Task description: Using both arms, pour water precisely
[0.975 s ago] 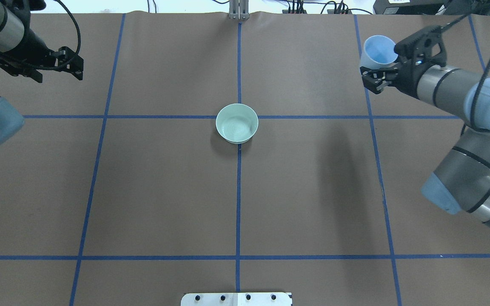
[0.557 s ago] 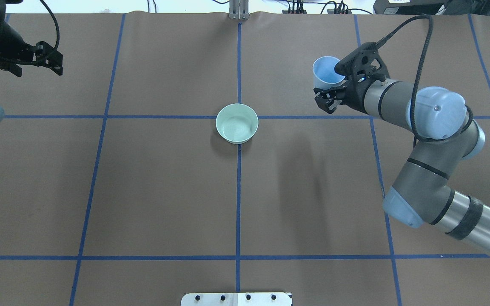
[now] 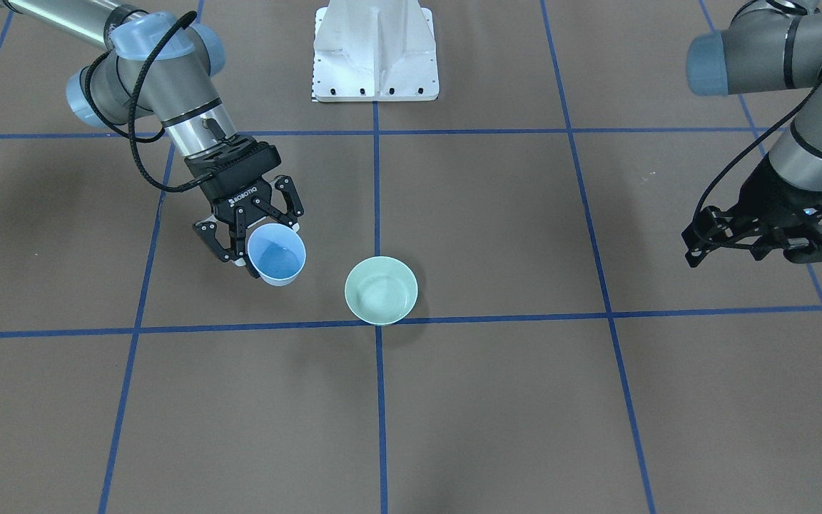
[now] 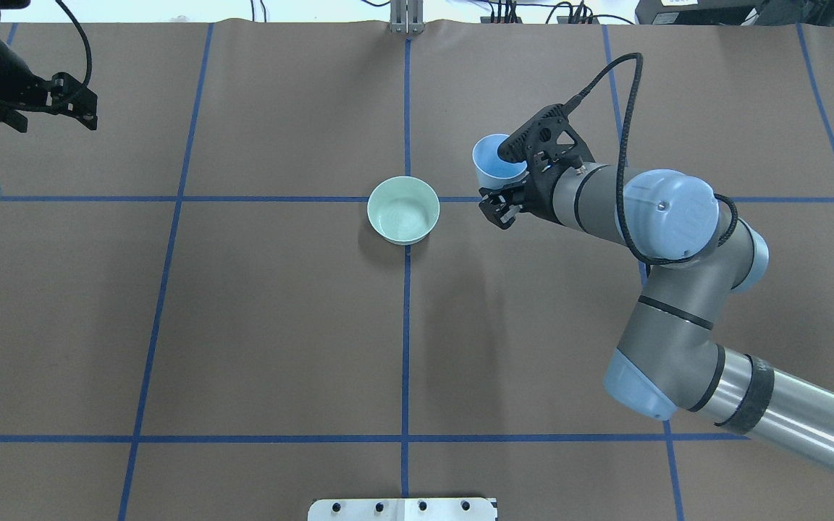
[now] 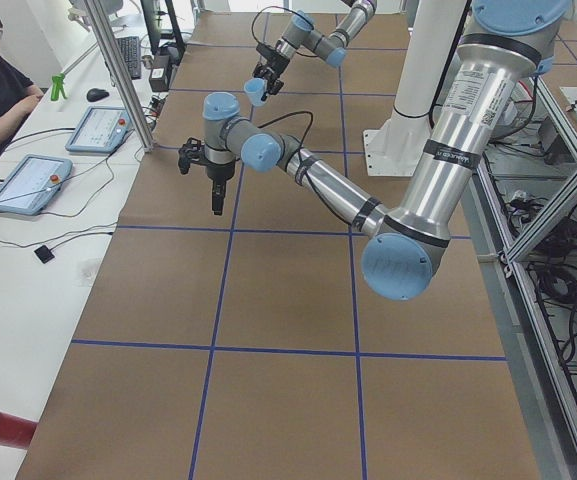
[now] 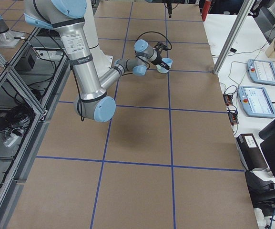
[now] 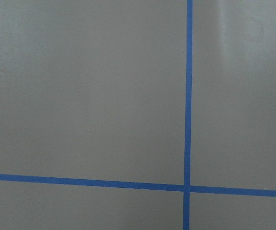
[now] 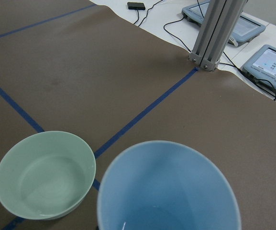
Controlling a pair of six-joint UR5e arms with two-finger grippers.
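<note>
Gripping the pale blue cup (image 3: 277, 257), right hand (image 3: 260, 241) hangs over the bench (image 4: 279, 325) near the mint bowl (image 4: 403, 210), at its 2 o'clock in the overhead view. Water (image 8: 126, 224): faint glint in the cup bottom. Left hand (image 3: 700, 243) is far out at 10 o'clock; it's empty; can't tell whether it's open or closed.

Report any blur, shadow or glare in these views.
Right wrist view: the blue cup is blurred at its near rim, the mint-green bowl sharper. Overhead view: the right arm casts a soft shadow on the brown table cover; the far edge is overexposed.
</note>
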